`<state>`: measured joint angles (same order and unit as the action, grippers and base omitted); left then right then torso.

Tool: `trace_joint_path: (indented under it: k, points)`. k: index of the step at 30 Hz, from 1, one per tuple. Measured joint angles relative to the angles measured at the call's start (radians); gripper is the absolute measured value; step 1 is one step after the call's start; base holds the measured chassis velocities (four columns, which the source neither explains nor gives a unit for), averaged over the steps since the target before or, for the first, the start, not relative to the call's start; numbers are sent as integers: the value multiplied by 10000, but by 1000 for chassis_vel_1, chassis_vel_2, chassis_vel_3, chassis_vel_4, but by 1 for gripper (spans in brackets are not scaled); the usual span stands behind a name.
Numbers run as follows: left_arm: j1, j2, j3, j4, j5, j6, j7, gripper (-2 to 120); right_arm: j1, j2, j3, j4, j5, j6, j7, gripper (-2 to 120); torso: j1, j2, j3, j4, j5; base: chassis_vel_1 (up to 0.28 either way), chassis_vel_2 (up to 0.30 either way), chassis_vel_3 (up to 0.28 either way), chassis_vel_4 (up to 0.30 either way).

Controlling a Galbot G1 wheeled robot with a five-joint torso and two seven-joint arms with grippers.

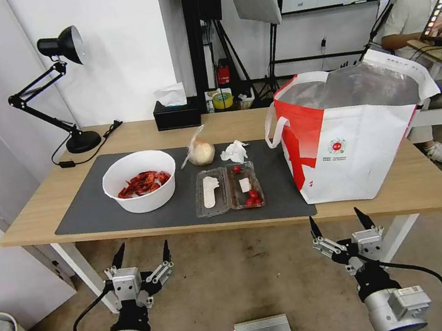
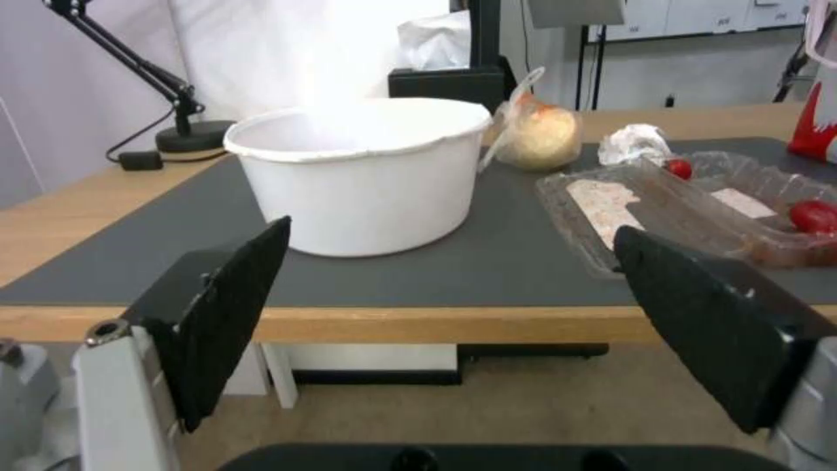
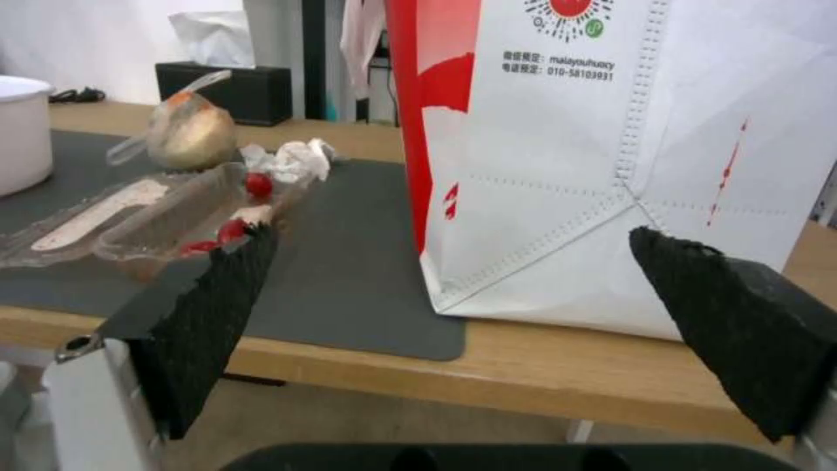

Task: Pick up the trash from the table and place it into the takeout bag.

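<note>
The left tool point(image 1: 140, 253) is held level in front of the near edge of the bench point(image 1: 39, 212), its fingers spread wide and holding nothing, roughly in line with the white bowl point(image 1: 140, 181). The right tool point(image 1: 342, 221) sits likewise in front of the near edge, fingers wide apart and empty, facing the near left corner of the takeout bag point(image 1: 352, 135).

All the trash lies on the dark grey mat point(image 1: 89, 207). The bowl, holding red crayfish shells point(image 1: 143, 182), stands on the left part of the mat. To its right, near the mat's near edge, the clear hinged tray point(image 1: 227, 188) lies open with a few cherry tomatoes point(image 1: 252, 197) in its right half. Farther back, the clear bag around a beige ball point(image 1: 200, 151) sits just beside the crumpled white tissue point(image 1: 235, 151), which is on its right.

The takeout bag stands upright at the right end of the bench, mouth open, its left side over the mat's right edge. A black tissue box point(image 1: 177, 114) sits at the far edge, and a black desk lamp point(image 1: 63, 89) at the far left.
</note>
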<state>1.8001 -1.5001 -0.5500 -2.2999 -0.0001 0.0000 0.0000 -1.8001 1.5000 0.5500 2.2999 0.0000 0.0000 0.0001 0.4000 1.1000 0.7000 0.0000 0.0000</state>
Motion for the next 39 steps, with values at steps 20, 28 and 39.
trace_joint_path:
  k: [20, 28, 39]
  points:
    - [0, 0, 0, 0, 0, 0, 0, 100, 0, 0, 0, 0, 0, 0, 0, 100, 0, 0, 0, 0, 0, 0, 0, 0, 0]
    - [-8, 12, 6, 0, -28, 7, -5, 100, 16, 21, 2, -22, -1, 13, -58, 100, 0, 0, 0, 1, -1, 0, 0, 0, 0]
    - [-833, 1108, 819, 223, -2136, 902, -776, 100, 457, 693, -158, -776, -366, 776, -1620, 100, 0, 0, 0, 0, -1, 0, 0, 0, 0]
